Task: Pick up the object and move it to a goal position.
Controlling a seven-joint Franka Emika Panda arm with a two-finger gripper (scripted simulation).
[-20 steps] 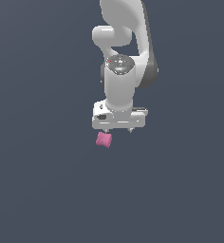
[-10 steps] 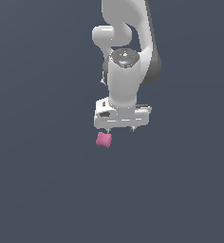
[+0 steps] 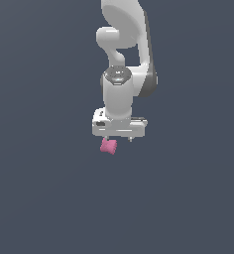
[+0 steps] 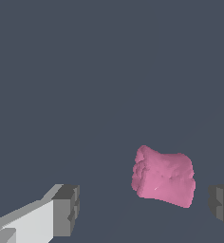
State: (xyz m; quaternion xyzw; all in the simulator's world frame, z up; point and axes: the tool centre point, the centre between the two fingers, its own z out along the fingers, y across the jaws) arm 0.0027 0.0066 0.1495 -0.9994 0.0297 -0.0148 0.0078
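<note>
The object [image 3: 108, 146], a small pink block with pinched sides, lies on the dark grey floor just under my white gripper [image 3: 119, 139], below its finger on the exterior view's left. In the wrist view the object [image 4: 163, 176] sits in the gap between the two grey fingertips [image 4: 66, 210], nearer one of them and touching neither. My gripper [image 4: 143, 207] is open and holds nothing. The fingers barely show under the hand in the exterior view.
Plain dark grey floor lies all around. The white arm [image 3: 123, 44] rises straight above the gripper. No other objects or markers are in view.
The gripper has come down closer to the pink object and shifted slightly toward the exterior view's left. The object has stayed where it was.
</note>
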